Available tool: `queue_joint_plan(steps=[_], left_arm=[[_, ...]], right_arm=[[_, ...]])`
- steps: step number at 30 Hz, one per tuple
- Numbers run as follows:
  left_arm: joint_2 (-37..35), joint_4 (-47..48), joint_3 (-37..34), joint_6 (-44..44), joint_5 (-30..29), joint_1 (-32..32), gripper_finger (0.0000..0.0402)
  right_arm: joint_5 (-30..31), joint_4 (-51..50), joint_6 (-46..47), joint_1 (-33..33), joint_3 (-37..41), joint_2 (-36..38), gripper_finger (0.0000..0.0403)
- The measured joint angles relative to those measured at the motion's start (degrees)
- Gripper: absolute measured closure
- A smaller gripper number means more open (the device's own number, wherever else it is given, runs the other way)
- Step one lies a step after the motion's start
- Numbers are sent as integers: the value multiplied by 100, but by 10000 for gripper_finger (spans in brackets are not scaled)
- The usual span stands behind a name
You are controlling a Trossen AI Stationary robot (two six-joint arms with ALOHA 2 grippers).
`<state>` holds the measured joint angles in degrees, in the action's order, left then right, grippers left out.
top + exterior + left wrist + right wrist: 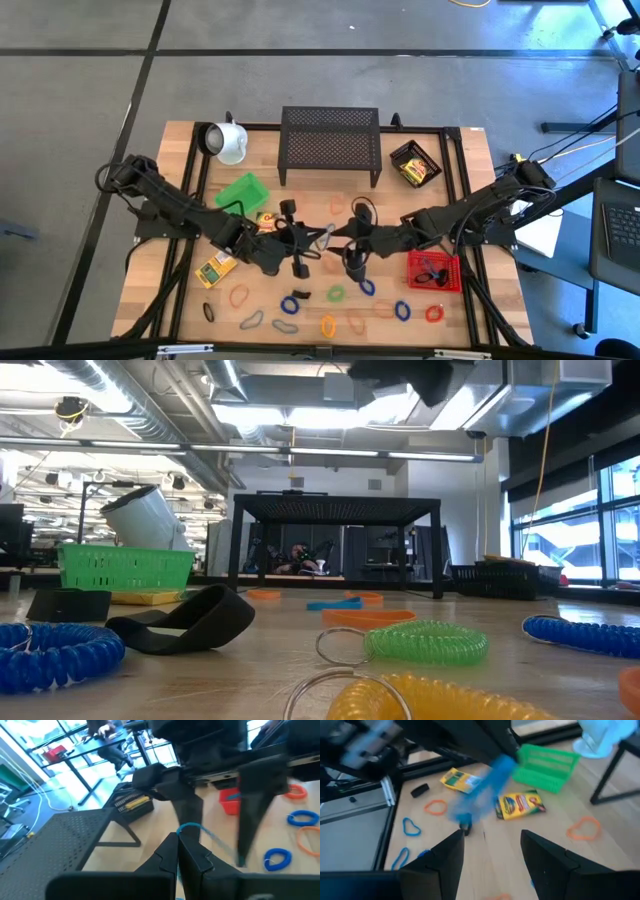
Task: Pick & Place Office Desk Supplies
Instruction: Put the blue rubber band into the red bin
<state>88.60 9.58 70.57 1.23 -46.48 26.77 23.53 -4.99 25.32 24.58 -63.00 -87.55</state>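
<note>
I'm holding a blue loop point(192, 827) pinched in my closed left claw point(297, 240) above the middle of the surface point(470, 200), while my right claw point(340, 237) is facing it with fingers point(547, 862) spread, empty, other loops point(330, 310) lying below.

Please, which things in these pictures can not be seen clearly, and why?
- Blue smooth loop in the shut left pincer: mostly hidden behind its fingers, left wrist view.
- The same loop, right wrist view: motion-blurred.
- Red mesh basket contents: too small, high view.
- Both arms: barely visible, cut off at the top edge, low view.
</note>
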Motion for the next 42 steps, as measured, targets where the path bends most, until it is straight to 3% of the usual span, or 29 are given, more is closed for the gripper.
queue_joint_plan(steps=[9, 24, 29, 35, 42], left_arm=[[2, 5, 0, -2, 14, -106, 399], [4, 4, 0, -4, 28, -105, 399], [4, 4, 0, -4, 26, -106, 398], [4, 4, 0, -4, 28, -103, 399], [4, 5, 0, 101, 86, -95, 374]], right_arm=[[-57, 290, -540, -120, 0, 0, 204], [-21, 294, -260, -427, 0, 0, 211], [-63, 293, -258, -429, 0, 0, 265], [-70, 290, -345, -432, 0, -2, 381], [-587, 218, -448, -444, 0, 41, 395]])
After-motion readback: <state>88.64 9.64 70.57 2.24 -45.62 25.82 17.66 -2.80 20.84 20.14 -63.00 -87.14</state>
